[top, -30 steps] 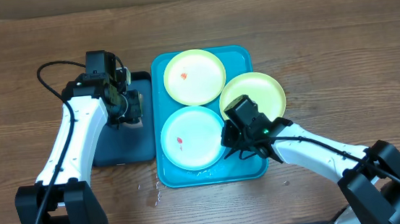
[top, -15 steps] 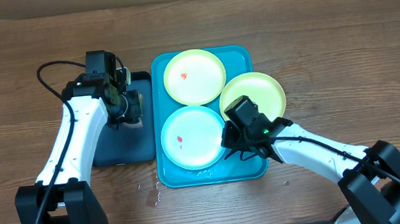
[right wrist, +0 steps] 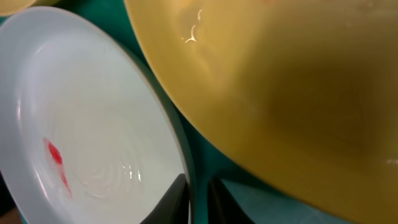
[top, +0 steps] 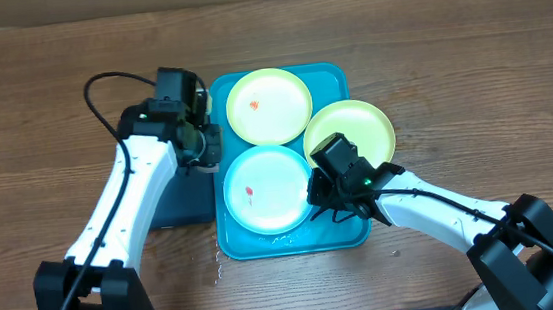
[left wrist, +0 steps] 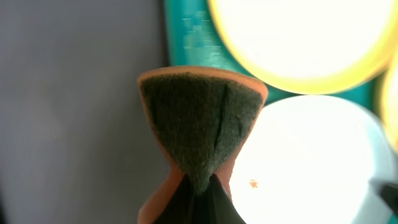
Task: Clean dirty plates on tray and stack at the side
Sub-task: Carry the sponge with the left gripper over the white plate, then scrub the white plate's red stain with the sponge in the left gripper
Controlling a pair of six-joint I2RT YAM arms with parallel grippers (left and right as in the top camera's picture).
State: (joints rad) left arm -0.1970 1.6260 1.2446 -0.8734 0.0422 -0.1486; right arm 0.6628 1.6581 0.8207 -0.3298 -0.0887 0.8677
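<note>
Plainly the job is at its start. Nothing is stacked at the side, and the tray (top: 328, 78) holds all three dishes, none of them visibly wiped.

The far plate (top: 268, 105) is yellow-green with a red-orange smear left of its middle. The blue plate (top: 267, 189), near and left, has a smear of the same kind. The right plate (top: 348, 134), also yellow-green, overhangs the tray's right rim, and I can make out no smear on it from above.

The left gripper (top: 201, 143) is pinching a sponge (left wrist: 199, 124), green scouring face over orange backing. It is poised at the tray's left rim, between the dark tray (top: 185, 198) and the blue plate; whether it touches anything I cannot tell.

The right gripper (right wrist: 194, 200) has its fingers narrowly apart on either side of the blue plate's right rim. Whether they bear on the rim I cannot tell.

By my judgement every plate is yet to be wiped and stacked.
</note>
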